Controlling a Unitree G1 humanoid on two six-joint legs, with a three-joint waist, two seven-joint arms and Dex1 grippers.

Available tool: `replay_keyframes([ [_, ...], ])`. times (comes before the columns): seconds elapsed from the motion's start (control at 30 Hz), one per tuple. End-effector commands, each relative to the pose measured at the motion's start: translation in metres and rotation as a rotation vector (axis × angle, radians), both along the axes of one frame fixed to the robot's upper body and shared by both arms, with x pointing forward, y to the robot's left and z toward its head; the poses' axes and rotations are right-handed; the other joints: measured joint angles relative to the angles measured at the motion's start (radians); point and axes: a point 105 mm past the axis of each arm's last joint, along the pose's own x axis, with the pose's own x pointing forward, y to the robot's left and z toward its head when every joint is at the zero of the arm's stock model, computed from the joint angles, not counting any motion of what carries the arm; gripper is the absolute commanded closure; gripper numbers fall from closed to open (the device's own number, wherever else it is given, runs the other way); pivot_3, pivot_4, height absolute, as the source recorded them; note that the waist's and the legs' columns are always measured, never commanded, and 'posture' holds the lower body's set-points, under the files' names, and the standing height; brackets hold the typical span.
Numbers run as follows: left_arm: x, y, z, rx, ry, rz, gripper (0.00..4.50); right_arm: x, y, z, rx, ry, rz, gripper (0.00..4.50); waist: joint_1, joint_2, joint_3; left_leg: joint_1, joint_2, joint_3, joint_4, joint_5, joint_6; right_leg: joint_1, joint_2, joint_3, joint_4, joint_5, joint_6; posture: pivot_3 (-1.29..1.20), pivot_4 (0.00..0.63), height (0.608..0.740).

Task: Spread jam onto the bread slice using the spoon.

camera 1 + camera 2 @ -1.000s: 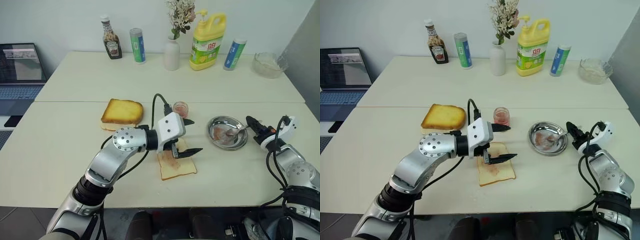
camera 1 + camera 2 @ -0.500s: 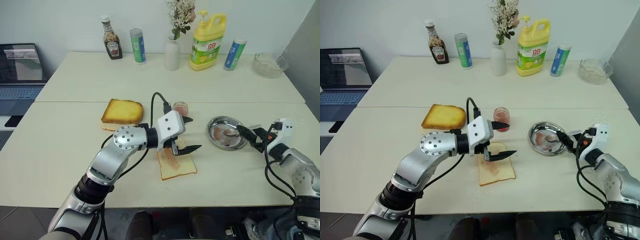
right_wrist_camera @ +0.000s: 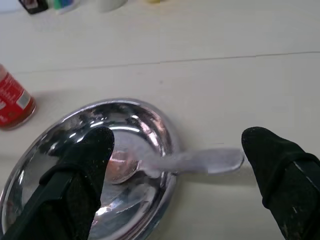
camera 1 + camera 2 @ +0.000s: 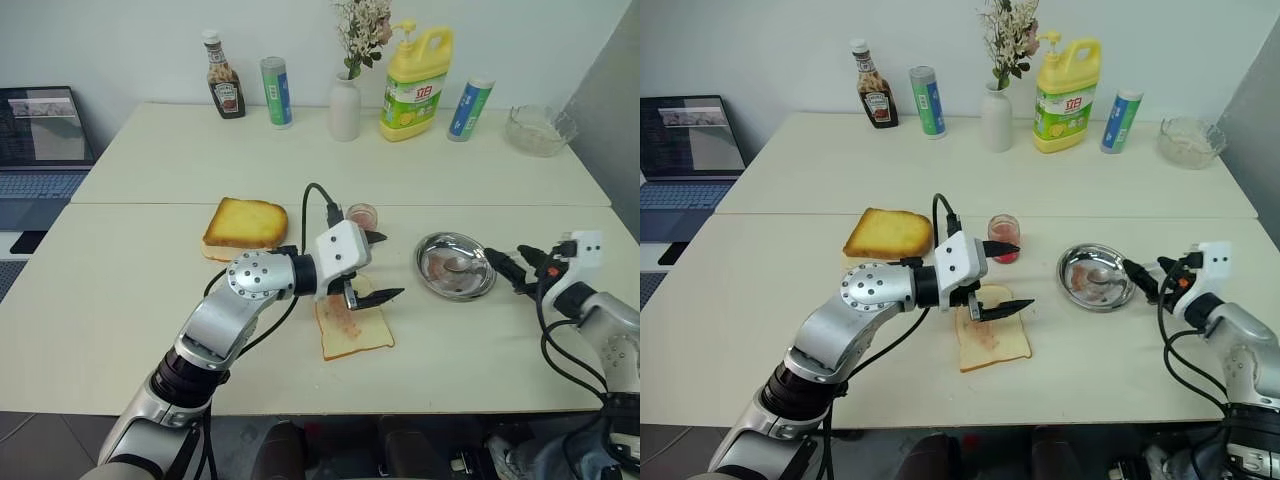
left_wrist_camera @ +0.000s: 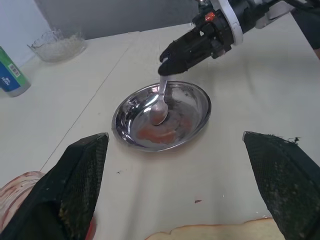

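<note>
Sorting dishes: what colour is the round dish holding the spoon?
Shiny silver steel dish, red-smeared inside; clearest in the left wrist view.

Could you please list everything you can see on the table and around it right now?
bread slice: one, pale with red smears, near table edge, centre
toasted slice: one, golden, left of centre
jam: one small glass jar, red, behind the bread
steel dish: one, silver, right of the bread
spoon: one, silver, bowl in the dish, handle over its rim
ketchup bottle: one, brown, far left
tubes: two, blue-green, far edge
vase: one, white, flowers
detergent jug: one, yellow
glass bowl: one, clear, far right
laptop: one, left
left gripper: open, over the bread
right gripper: open, beside the dish
</note>
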Motion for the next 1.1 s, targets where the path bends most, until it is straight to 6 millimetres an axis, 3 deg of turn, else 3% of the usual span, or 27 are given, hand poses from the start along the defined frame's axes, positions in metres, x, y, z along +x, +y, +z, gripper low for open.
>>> replay_keyframes([
  [0.03,0.003,0.007,0.008,-0.017,-0.044,0.026,0.00,-0.001,-0.006,0.023,0.092,-0.077,-0.035,0.06,-0.001,0.000,0.000,0.000,0.000,0.000,0.000,0.000,0.000,0.000,0.000,0.000,0.000,0.000,0.000,0.00,0.150,0.740],
  [0.13,0.004,0.013,0.009,-0.018,-0.041,0.042,0.00,-0.003,-0.008,0.031,0.071,-0.106,-0.044,0.06,-0.001,0.000,0.000,0.000,0.000,0.000,0.000,0.000,0.000,0.000,0.000,0.000,0.000,0.000,0.000,0.00,0.150,0.740],
  [0.23,0.007,0.031,0.013,-0.014,-0.038,0.094,0.00,-0.010,0.000,0.045,-0.030,-0.160,-0.003,0.06,-0.001,0.000,0.000,0.000,0.000,0.000,0.000,0.000,0.000,0.000,0.000,0.000,0.000,0.000,0.000,0.00,0.150,0.740],
  [0.47,0.015,0.105,0.014,0.117,-0.012,0.322,0.00,-0.043,0.035,0.077,-0.229,-0.252,0.210,0.06,-0.002,0.000,0.000,0.000,0.001,0.000,0.000,0.000,0.000,0.000,0.000,0.000,0.000,0.000,0.000,0.00,0.150,0.740],
  [0.53,0.010,0.120,0.010,0.158,-0.002,0.348,0.00,-0.051,0.042,0.078,-0.271,-0.249,0.266,0.06,-0.001,0.000,0.000,0.000,0.001,0.000,-0.001,0.000,0.000,0.000,0.000,0.000,-0.001,0.000,0.000,0.00,0.150,0.740],
  [0.63,-0.010,0.156,-0.015,0.324,0.045,0.355,0.00,-0.068,0.052,0.059,-0.452,-0.169,0.405,0.06,-0.002,0.000,0.000,0.000,0.001,0.000,-0.001,0.000,0.000,0.000,0.000,0.000,-0.001,0.000,0.000,0.00,0.150,0.740],
  [0.73,-0.027,0.177,-0.029,0.393,0.111,0.336,0.00,-0.088,0.055,0.042,-0.549,-0.078,0.553,0.06,0.000,0.000,0.000,0.001,0.001,0.001,-0.001,0.000,0.000,0.000,-0.001,-0.001,-0.001,0.000,0.000,0.00,0.150,0.740],
  [0.9,-0.040,0.189,-0.032,0.380,0.167,0.326,0.00,-0.099,0.056,0.045,-0.544,-0.040,0.653,0.06,0.003,-0.001,0.001,0.002,0.000,0.001,0.000,0.000,0.000,0.002,-0.002,-0.001,-0.001,-0.002,0.003,0.00,0.150,0.740],
  [1.1,-0.042,0.184,-0.029,0.297,0.188,0.325,0.00,-0.097,0.062,0.045,-0.553,-0.057,0.704,0.06,0.001,-0.001,0.001,0.011,0.001,0.002,0.000,0.000,0.000,0.011,-0.001,0.000,-0.002,-0.003,0.003,0.00,0.150,0.740],
])
